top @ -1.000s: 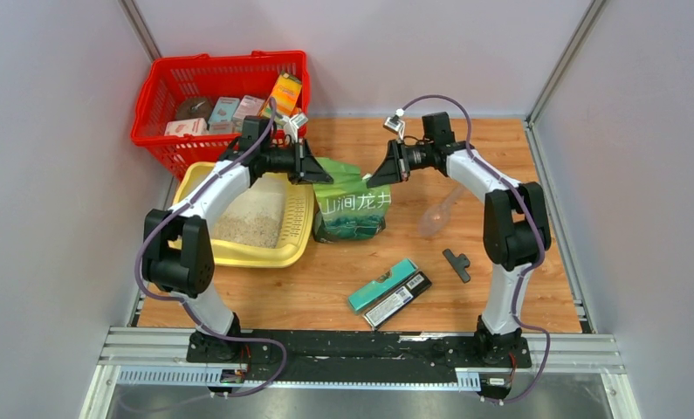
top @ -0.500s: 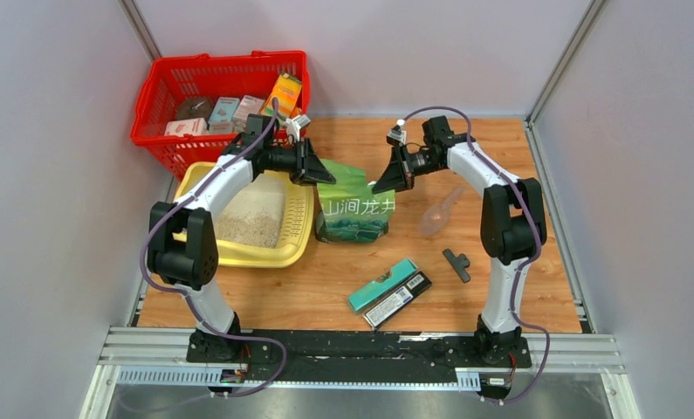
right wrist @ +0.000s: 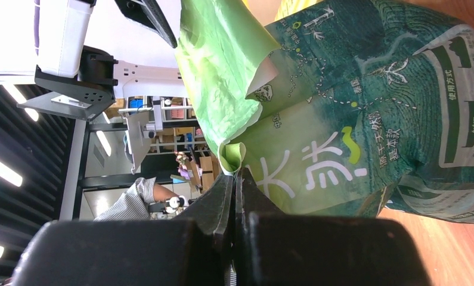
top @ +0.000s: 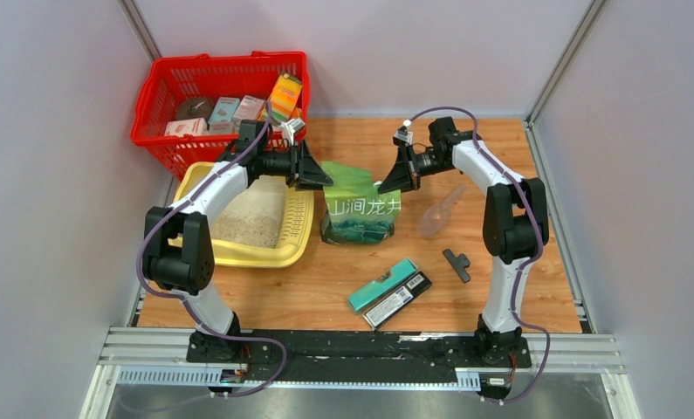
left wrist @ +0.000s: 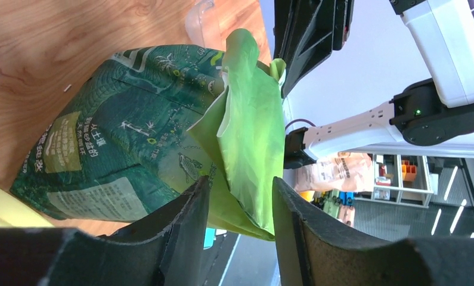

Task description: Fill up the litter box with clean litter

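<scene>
Top external: both arms are stretched out over the wooden table (top: 518, 297), and their tips come together at the green bag (top: 360, 214).
litter box (top: 238, 253): flat on the table beneath the left arm, with its far right corner just under the left gripper (left wrist: 240, 185).
green bag: stands upright between the two grippers, just beside the litter box, and its pale-green top flap hangs loose.
clean litter (top: 251, 223): a beige patch spread over the floor of the box, below and behind the left gripper.
left gripper: fingers parted with a clear gap between them. The bag's pale flap shows in that gap, but I can't tell whether either finger touches it.
right gripper (right wrist: 234, 176): fingers pressed tight together, pinching the curled top edge of the bag.
</scene>
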